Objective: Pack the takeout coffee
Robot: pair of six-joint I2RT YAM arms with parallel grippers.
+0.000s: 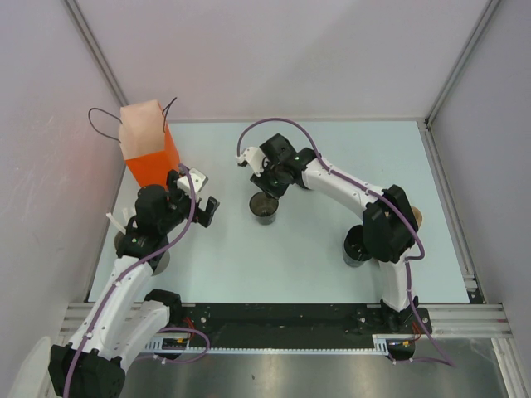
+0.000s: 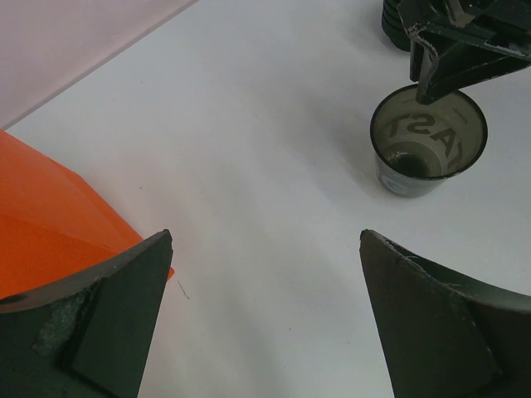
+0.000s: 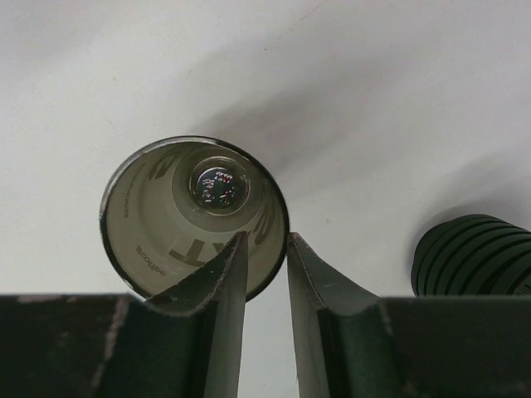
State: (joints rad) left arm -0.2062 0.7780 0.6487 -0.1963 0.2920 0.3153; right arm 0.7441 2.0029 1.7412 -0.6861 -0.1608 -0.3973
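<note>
Takeout coffee cup [image 1: 264,207], lidless, unpacked right of orange bag [image 1: 151,157], right tool [image 3: 267,239] slightly open at rim; left tool [image 2: 265,240] spread.

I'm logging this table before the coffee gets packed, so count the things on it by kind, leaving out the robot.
Bag: 1, orange paper
Cups: 3, the open cup, the dark cup by the right arm, the half-hidden cup under the left arm
Stack: 1, black and ridged, behind the open cup
Total: at least 5
Left out, too hidden to name: a tan shape behind the right arm.
</note>
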